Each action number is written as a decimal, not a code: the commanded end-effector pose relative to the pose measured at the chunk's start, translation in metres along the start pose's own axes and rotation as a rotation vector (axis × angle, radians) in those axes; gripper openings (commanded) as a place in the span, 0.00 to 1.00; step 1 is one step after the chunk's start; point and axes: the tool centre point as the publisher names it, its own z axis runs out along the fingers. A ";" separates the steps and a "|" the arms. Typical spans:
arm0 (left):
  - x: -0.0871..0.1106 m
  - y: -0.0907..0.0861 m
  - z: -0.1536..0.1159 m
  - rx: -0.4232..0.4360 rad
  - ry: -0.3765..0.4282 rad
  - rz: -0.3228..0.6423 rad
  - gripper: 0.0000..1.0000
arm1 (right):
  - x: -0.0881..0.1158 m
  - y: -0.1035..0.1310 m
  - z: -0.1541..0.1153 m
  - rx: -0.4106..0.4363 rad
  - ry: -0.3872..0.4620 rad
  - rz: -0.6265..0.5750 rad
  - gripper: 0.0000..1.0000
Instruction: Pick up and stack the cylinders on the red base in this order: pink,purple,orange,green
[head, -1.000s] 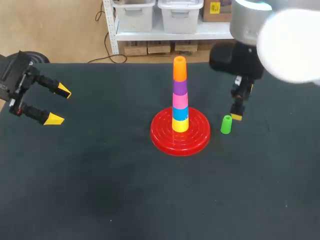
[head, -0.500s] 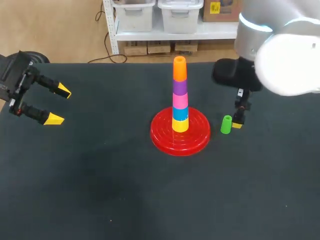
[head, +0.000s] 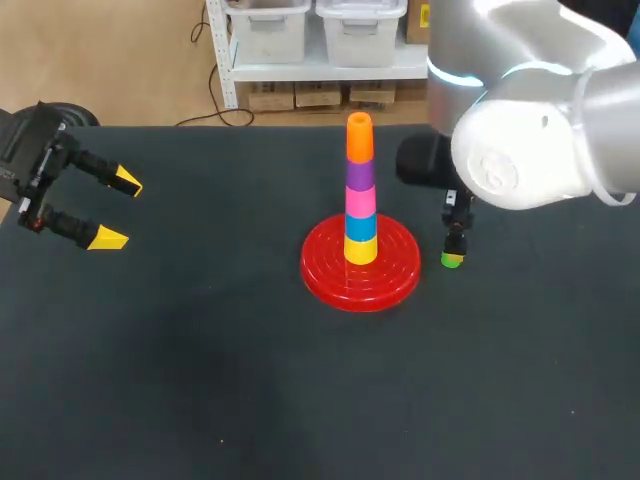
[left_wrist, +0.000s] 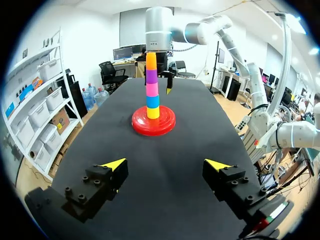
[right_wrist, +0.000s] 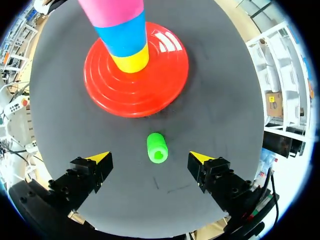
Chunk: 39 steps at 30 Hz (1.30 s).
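target: small green plastic cylinder (right_wrist: 157, 148) stands on end on the table, hollow top facing the right wrist camera. It sits just beside the rim of the round red ridged plastic base (right_wrist: 160, 65), not touching it. In the head view it is to the right of the base.
right arm: right gripper (right_wrist: 150, 159) hangs directly over the green plastic cylinder, pointing down. Fingers are spread wide with 1 yellow tip on each side of the cylinder and a clear gap on both sides, so nothing is gripped.
head view check: the right gripper (head: 454, 245) covers most of the green plastic cylinder (head: 452, 261); only a low green sliver shows.
stack: 5 tapered pieces on the centre of the base (head: 320, 275). Bottom to top: yellow cylinder (head: 361, 249), blue cylinder (head: 361, 227), pink cylinder (head: 360, 200), purple cylinder (head: 360, 174), orange cylinder (head: 359, 138). Stack is upright.
left arm: left gripper (head: 117, 210) is at the table's left edge, well apart from the base. Fingers are released and empty. Its wrist view looks along the table at the base (left_wrist: 145, 125) and stack.
surface: black matte tabletop (head: 200, 360).
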 end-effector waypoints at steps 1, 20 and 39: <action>0.001 -0.001 0.000 -0.003 -0.003 0.003 1.00 | -0.001 -0.003 0.007 -0.004 0.005 -0.008 1.00; 0.001 -0.001 0.000 -0.003 -0.003 0.003 1.00 | -0.003 -0.010 0.022 -0.013 0.003 -0.017 1.00; 0.001 -0.001 0.000 -0.003 -0.003 0.003 1.00 | -0.005 -0.010 0.027 -0.025 -0.009 -0.019 1.00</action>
